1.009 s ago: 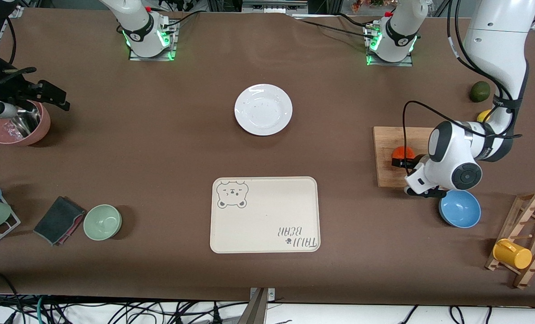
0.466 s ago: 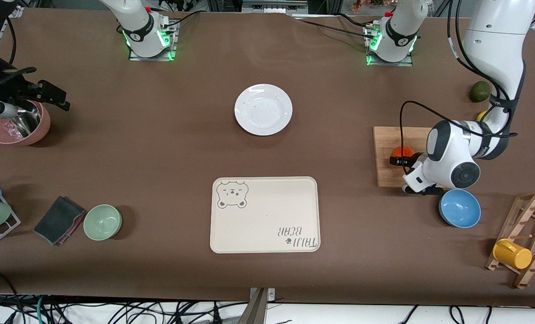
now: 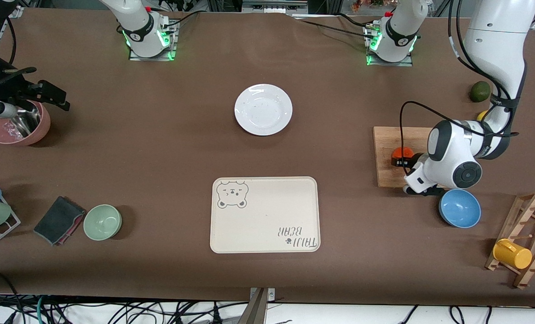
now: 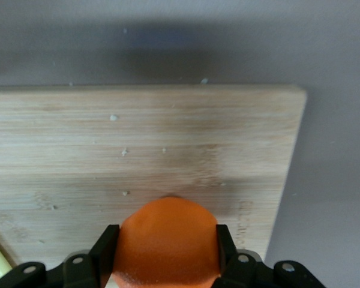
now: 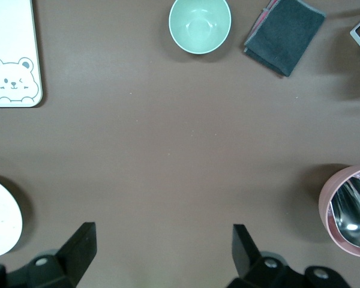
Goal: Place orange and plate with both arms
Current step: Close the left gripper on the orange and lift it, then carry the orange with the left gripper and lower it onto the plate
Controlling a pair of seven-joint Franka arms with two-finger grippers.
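Where the table's edge lies nearest the front camera, the cream tray [image 3: 265, 214] with its bear drawing sits at the middle of that edge, with a pale green bowl [image 3: 102, 222] and a dark folded cloth [image 3: 59, 220] toward the right arm's end and a blue bowl [image 3: 460, 208] toward the left arm's end. Just farther from the camera than the blue bowl lies a wooden cutting board [image 3: 386, 155], and the orange [image 3: 402, 152] rests on it near the board's edge that faces the table's middle. The left gripper [image 4: 167, 255] is down at the board, its fingers [image 4: 105, 249] pressed against both sides of the orange. The plate [image 3: 263, 109] sits alone at the table's middle, farther from the camera than the tray. The right gripper [image 5: 162, 246] waits with jaws spread wide, high above the bare table between the plate and the pink bowl [image 3: 17, 123] at the right arm's end of the table.
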